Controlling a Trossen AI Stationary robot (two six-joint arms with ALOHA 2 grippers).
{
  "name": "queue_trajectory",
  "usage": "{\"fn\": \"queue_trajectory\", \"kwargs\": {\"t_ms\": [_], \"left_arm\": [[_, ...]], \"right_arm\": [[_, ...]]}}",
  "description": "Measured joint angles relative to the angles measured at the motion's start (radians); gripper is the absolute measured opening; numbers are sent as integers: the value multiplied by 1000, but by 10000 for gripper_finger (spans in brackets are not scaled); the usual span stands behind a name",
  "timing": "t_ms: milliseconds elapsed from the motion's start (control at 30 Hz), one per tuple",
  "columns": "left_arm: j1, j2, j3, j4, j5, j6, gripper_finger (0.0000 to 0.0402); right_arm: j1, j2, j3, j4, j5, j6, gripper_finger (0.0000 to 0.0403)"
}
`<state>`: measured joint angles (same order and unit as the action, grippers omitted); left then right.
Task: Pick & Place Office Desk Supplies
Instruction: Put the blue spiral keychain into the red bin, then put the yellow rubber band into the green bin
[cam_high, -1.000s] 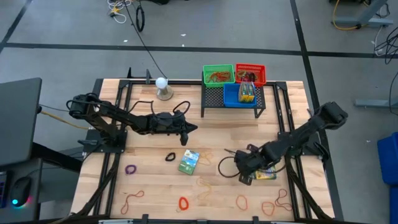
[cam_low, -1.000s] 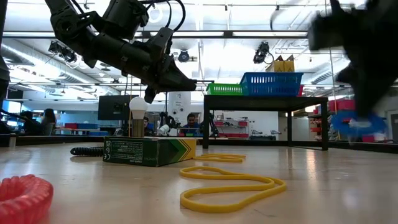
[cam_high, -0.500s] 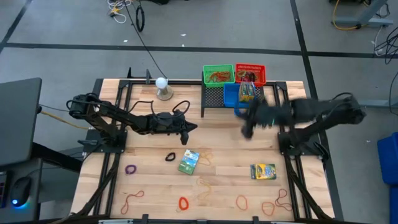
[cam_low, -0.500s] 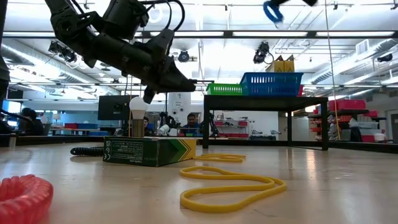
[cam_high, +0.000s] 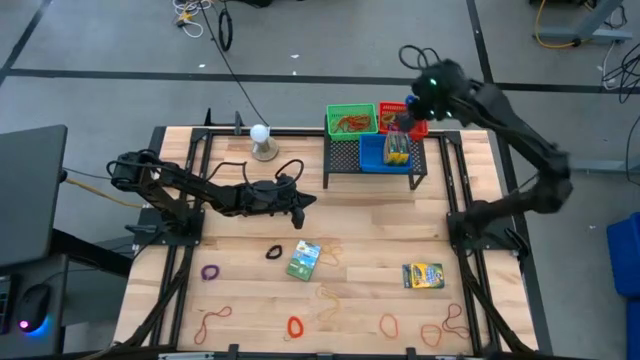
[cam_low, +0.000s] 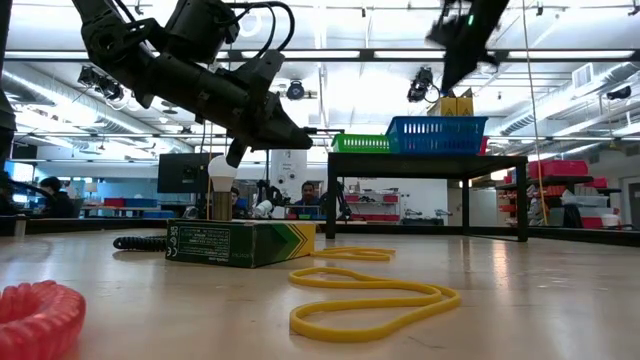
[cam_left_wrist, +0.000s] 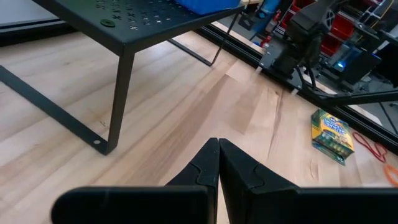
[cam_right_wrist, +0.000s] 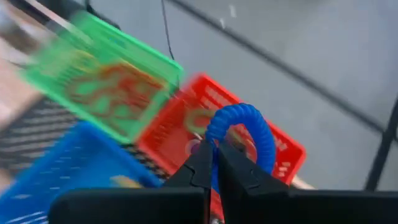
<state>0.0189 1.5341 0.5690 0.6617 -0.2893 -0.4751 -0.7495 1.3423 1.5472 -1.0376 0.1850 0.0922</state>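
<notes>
The table (cam_high: 250, 225) is pale, striped wood planks. On the black mesh rack (cam_high: 345, 160) sit a green basket (cam_high: 352, 120) of reddish-tan rubber bands, a red basket (cam_high: 403, 118) and a blue basket (cam_high: 385, 152). A blue coiled loop (cam_right_wrist: 242, 127) shows against the dark right gripper (cam_right_wrist: 214, 155). One crayon box (cam_high: 304, 259) is green, the other (cam_high: 423, 275) yellow and green. A purple loop (cam_high: 210, 271), a black loop (cam_high: 273, 252) and an orange-red loop (cam_high: 294, 325) lie on the wood. The light bulb is white.
</notes>
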Motion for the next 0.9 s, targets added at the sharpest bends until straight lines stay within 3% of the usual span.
{"fn": "queue_trajectory", "kwargs": {"t_ms": [167,367,733,900], "left_arm": [[0,0,0,-1,0,-11,12],[0,0,0,-2,1,-33,12],[73,0,0,9,123,-189,12],[118,0,0,59,191,-237,12]], "right_arm": [[-145,157,0,-37,-93,-2,12],[-176,254,0,-58,-120,22,31],[-178,220,0,-59,-96,19,158],[-169,152,-1,-60,-107,-42,151]]}}
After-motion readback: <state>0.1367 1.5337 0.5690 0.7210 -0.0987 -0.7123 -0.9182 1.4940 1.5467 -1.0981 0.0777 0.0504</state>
